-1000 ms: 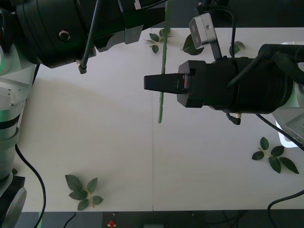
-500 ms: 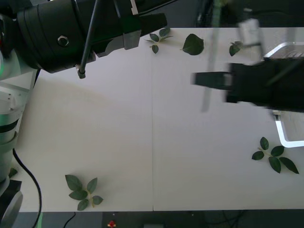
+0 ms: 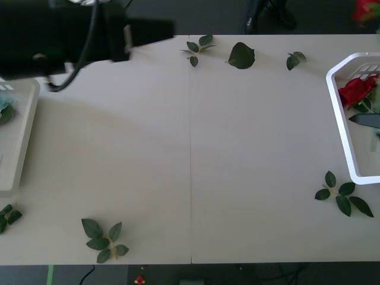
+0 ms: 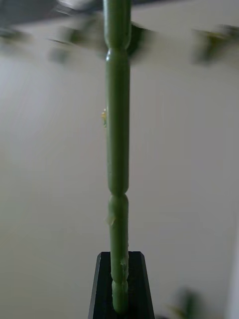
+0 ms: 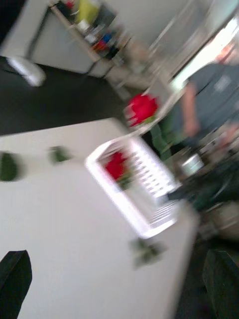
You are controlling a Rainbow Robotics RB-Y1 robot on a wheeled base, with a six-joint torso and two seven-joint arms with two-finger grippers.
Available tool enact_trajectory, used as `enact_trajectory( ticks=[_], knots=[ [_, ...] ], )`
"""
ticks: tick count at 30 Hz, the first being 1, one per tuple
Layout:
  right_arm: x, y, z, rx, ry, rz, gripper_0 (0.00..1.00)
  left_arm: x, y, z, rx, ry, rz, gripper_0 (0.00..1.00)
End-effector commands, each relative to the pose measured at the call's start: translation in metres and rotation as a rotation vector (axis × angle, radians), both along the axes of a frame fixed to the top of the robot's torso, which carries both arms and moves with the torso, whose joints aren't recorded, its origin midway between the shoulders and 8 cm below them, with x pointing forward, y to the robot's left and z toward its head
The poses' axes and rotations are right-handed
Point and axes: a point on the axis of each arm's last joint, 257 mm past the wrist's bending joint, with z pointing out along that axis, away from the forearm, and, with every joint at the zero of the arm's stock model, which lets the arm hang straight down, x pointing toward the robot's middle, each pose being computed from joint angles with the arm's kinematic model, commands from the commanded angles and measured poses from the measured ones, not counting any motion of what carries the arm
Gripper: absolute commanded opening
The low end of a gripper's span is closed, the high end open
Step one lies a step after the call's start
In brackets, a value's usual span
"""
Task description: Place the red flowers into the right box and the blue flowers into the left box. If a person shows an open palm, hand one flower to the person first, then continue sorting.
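Looking for labels or writing, you would have found none readable. The white table [image 3: 190, 148] carried loose leaf sprigs [image 3: 104, 237] along its edges, with a cluttered room blurred behind in the left wrist view. Your right gripper [image 4: 119, 286] was pinching a green stem [image 4: 117, 149]; its bloom [image 5: 142, 108] showed red above the right box [image 3: 341, 136], which already held a red flower [image 3: 356, 90]. The left gripper [image 5: 119, 279] sat spread over the table's back edge, left of the middle; the left box [image 3: 18, 154] was at the far left, partly cut off, a scrap of blue flower [image 3: 5, 107] inside.
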Motion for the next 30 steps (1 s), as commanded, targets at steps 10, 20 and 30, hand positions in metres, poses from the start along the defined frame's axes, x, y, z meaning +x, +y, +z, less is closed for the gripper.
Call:
enact_trajectory(
  ticks=[10, 20, 30],
  knots=[
    [0.021, -0.174, -0.036, -0.289, 0.09, -0.322, 0.0, 0.002, 0.046, -0.082, 0.38, -0.289, -0.015, 1.0],
    [0.053, -0.236, -0.054, -0.437, 0.068, -0.433, 0.0, 0.006, 0.047, -0.132, 0.437, -0.255, -0.102, 1.0],
    [0.057, -0.252, -0.056, -0.503, 0.062, -0.451, 0.0, 0.022, 0.072, -0.155, 0.47, -0.25, -0.132, 1.0]
  ],
)
